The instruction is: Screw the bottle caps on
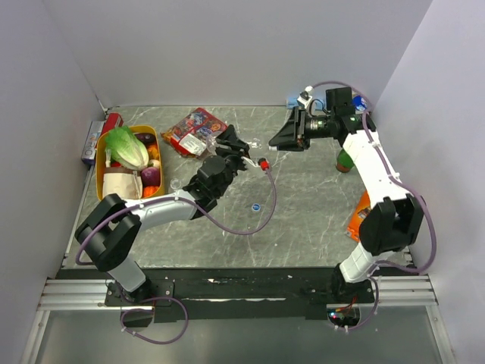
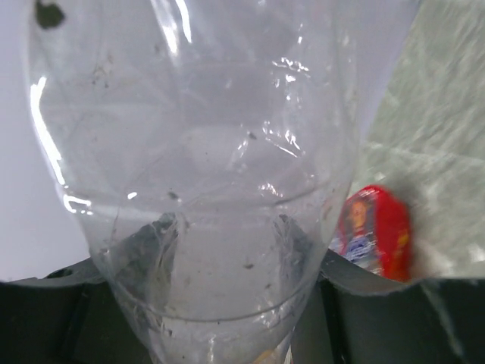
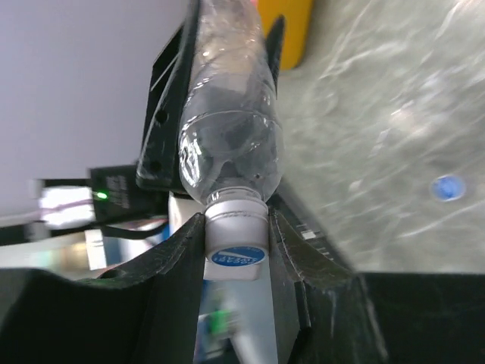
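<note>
My left gripper (image 1: 235, 145) is shut on a transparent bottle (image 1: 255, 142) and holds it on its side above the table's middle, neck pointing right. In the left wrist view the bottle (image 2: 197, 189) fills the picture between the dark fingers (image 2: 68, 318). My right gripper (image 1: 276, 139) meets the neck from the right. In the right wrist view it (image 3: 236, 250) is shut on a bottle cap (image 3: 236, 227), white-sided with a blue top, seated on the neck of the bottle (image 3: 231, 144). A second blue cap (image 1: 256, 206) (image 3: 449, 186) lies loose on the table.
A yellow basket (image 1: 98, 173) of vegetables stands at the left, with a small clear object (image 1: 176, 184) by its right side. A red-blue snack packet (image 1: 195, 130) lies behind the left gripper. A small red object (image 1: 264, 162) (image 2: 375, 231), a green bottle (image 1: 345, 161) and an orange packet (image 1: 360, 216) are nearby.
</note>
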`<state>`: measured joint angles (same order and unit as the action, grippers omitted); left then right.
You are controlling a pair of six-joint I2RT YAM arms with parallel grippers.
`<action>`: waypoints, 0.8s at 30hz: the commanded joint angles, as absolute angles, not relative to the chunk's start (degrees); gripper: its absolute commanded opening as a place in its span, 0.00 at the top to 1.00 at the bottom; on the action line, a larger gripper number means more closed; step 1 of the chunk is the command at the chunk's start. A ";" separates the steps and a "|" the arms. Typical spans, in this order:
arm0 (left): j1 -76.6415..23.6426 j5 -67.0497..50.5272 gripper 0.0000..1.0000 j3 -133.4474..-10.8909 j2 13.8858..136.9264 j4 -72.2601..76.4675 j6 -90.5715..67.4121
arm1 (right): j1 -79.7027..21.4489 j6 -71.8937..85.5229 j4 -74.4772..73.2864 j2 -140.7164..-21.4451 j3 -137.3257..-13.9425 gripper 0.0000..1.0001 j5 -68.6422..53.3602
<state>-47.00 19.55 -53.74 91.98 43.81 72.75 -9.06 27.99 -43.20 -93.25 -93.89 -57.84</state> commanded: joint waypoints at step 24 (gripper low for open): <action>-47.91 17.41 0.99 -63.63 90.62 9.90 66.99 | -0.35 24.51 -16.18 -91.07 -95.11 0.24 -67.75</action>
<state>-49.82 22.00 -59.61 92.20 24.18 77.21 -1.72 41.41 -25.04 -96.44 -92.62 -63.90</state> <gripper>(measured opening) 0.571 0.754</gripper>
